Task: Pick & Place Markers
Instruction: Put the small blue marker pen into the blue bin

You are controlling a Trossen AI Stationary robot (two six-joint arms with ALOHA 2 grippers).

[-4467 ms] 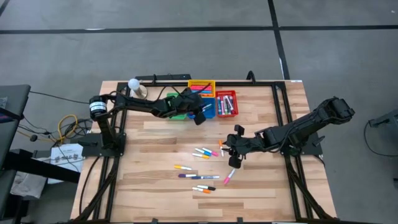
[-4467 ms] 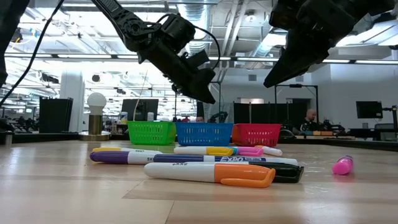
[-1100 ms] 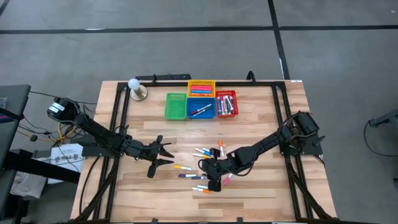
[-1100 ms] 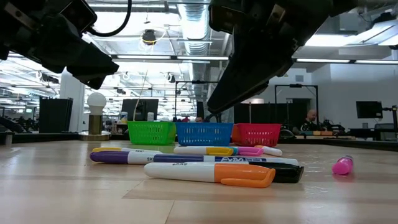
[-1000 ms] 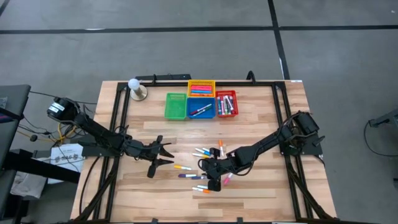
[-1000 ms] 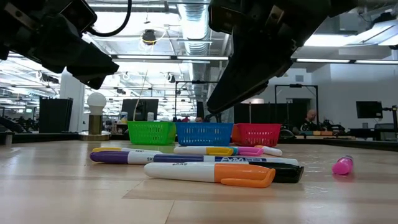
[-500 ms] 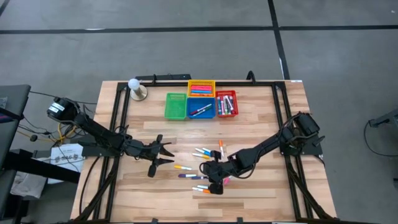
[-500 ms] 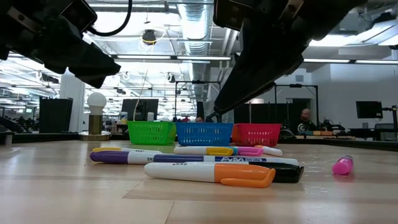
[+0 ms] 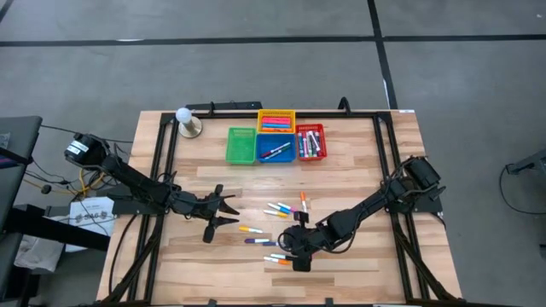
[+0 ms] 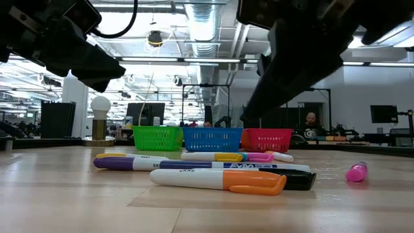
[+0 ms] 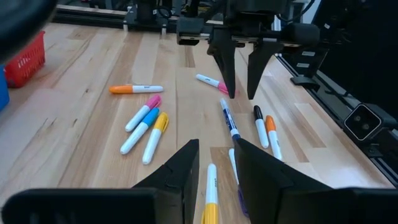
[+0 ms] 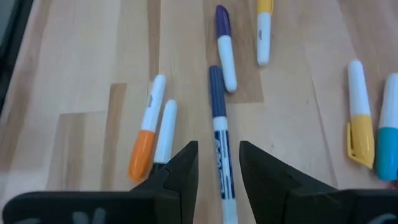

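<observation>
Several markers (image 9: 277, 230) lie loose on the wooden table, their caps orange, pink, yellow, blue and purple. My right gripper (image 9: 296, 254) hangs open above the near end of this scatter, slanting down. In the right wrist view a long blue marker (image 12: 217, 118) shows between its fingers, below them and untouched. An orange-capped marker (image 12: 145, 146) lies beside it. My left gripper (image 9: 229, 213) stands open to the left of the scatter, pointing at it nearly level. A yellow-capped marker (image 11: 210, 186) shows through its gap. In the low view both grippers are clear of the table.
Green (image 9: 241, 145), blue (image 9: 275, 150), red (image 9: 310, 142) and yellow (image 9: 275, 120) baskets stand in a group at the table's far side, some with markers inside. A small lamp with a round bulb (image 9: 184, 119) stands at the far left. Black frame rails run along both side edges.
My right gripper has moved over the markers toward the table's near edge and a little to the left, staying open and above them. The markers lie as before.
</observation>
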